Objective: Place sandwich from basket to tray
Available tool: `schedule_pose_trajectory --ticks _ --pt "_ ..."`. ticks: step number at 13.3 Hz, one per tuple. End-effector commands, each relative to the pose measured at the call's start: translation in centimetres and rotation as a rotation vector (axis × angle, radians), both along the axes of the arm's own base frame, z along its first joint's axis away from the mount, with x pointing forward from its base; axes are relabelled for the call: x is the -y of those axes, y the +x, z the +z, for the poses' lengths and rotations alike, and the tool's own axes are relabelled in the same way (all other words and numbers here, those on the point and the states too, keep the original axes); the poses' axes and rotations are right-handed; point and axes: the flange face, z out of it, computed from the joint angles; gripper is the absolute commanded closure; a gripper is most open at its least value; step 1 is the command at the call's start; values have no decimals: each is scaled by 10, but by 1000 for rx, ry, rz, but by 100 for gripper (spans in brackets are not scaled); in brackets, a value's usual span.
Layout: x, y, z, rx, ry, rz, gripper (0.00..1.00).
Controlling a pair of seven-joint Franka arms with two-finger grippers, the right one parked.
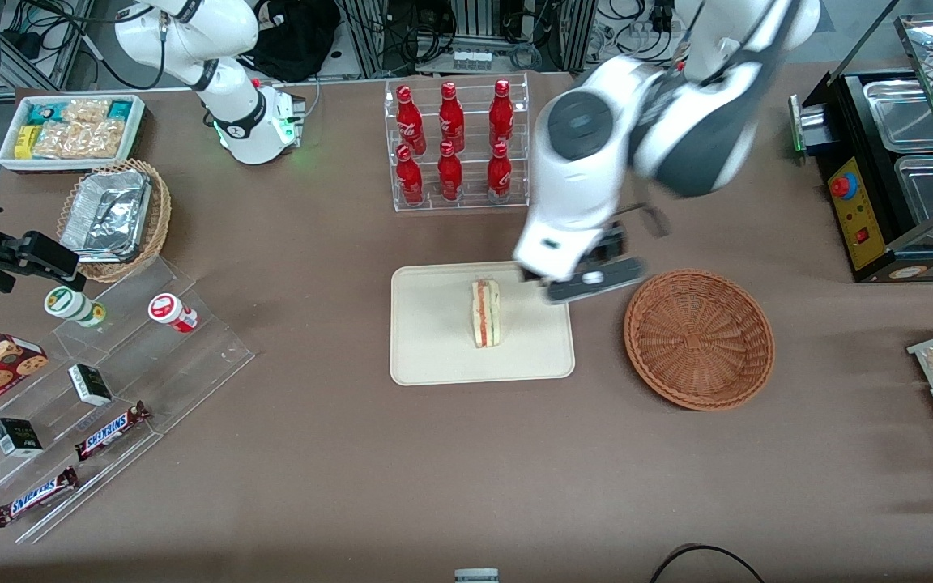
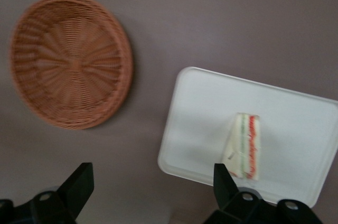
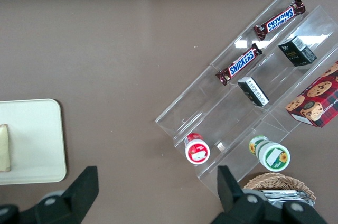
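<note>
The sandwich [image 1: 485, 312] [image 2: 245, 145], a pale wedge with red and green layers, stands on its edge in the middle of the cream tray [image 1: 434, 356] [image 2: 206, 102]. Its edge also shows on the tray [image 3: 31, 129] in the right wrist view. The reddish-brown wicker basket [image 1: 699, 338] [image 2: 68, 60] sits beside the tray, toward the working arm's end, with nothing in it. My gripper [image 1: 588, 279] [image 2: 151, 174] hangs open and empty above the tray's corner nearest the basket, well above the table. Its black fingers [image 2: 79, 179] are spread wide, clear of the sandwich.
A clear rack of red bottles [image 1: 452, 146] stands farther from the front camera than the tray. Toward the parked arm's end are a stepped acrylic stand with snacks [image 1: 94, 389], a tan basket with foil [image 1: 114, 219] and a white bin [image 1: 70, 129]. A black appliance [image 1: 896, 170] sits toward the working arm's end.
</note>
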Motion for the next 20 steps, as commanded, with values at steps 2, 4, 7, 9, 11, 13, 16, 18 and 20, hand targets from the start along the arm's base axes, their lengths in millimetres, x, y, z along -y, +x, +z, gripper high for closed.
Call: schedule_pose_trajectory --ticks 2,4,7,9,11,13,16,18,20 --pt "-90 5 38 -17 -1 73 0" --pt "-134 7 56 -53 -16 40 0" --pt "-202 6 79 -99 -19 -71 0" --pt "-237 0 93 -127 -29 -158 0" --pt "-269 -12 99 -179 -35 -228 0" --pt "-308 -20 100 -192 -69 -290 0" --pt "-304 -9 101 -173 -78 -310 0" --pt "-279 1 109 -146 -65 -289 0" --pt "-269 10 116 -89 -59 -315 0"
